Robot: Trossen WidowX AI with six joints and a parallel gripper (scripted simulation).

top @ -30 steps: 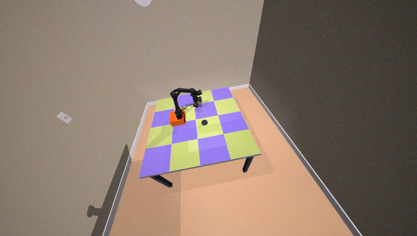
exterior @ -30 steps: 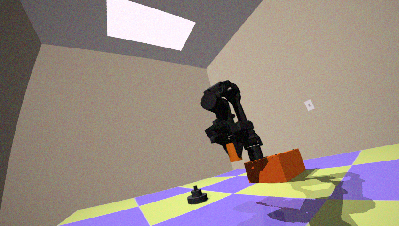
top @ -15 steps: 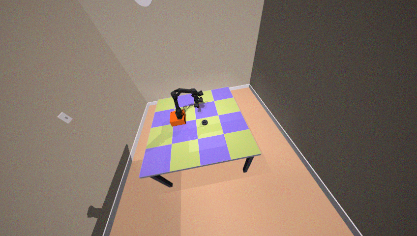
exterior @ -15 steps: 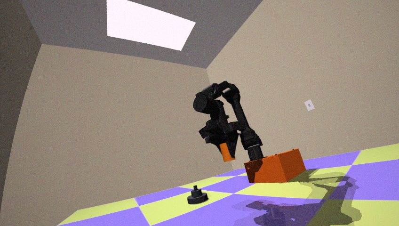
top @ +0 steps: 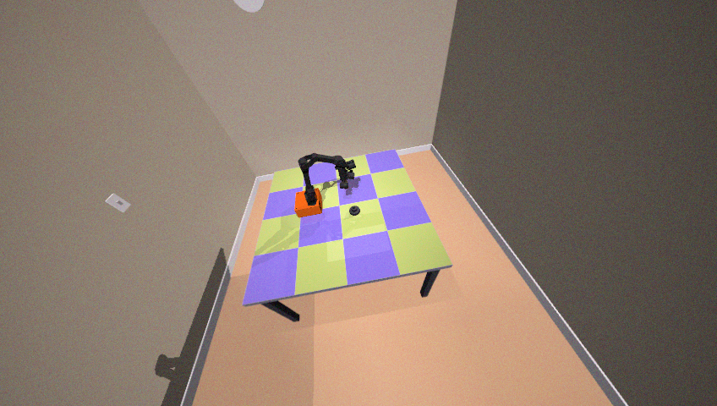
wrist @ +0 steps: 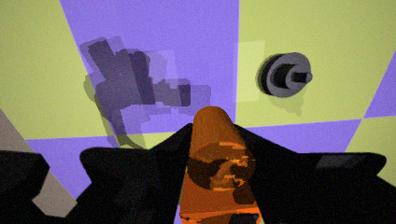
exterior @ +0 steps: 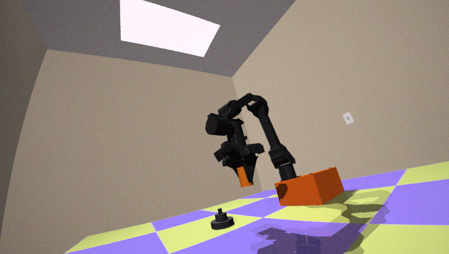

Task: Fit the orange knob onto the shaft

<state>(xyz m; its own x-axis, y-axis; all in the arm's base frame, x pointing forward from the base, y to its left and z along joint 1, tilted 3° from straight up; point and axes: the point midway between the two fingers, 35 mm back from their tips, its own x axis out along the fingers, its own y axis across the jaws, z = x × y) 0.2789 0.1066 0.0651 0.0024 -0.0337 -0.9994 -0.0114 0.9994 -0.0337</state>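
The orange knob point(exterior: 242, 174) point(wrist: 211, 137) is a tall cylinder between the two black fingers. My gripper point(top: 344, 184) point(exterior: 245, 180) point(wrist: 211, 127) is shut on it and holds it in the air, slightly tilted in the exterior view. The round dark pedestal point(top: 353, 211) point(exterior: 222, 223) point(wrist: 275, 91) stands on a yellow-green square. Its thin shaft point(exterior: 219, 210) point(wrist: 301, 77) points up, with nothing on it. The knob is well above and apart from the pedestal, which lies at the upper right in the wrist view. The knob's hole and both flat sides are hidden.
The arm's orange base block point(top: 308, 205) point(exterior: 301, 192) stands on the checkered table point(top: 321, 271) point(exterior: 419, 210), to the left of the pedestal in the top view and to its right in the exterior view. The arm's shadow falls on the table.
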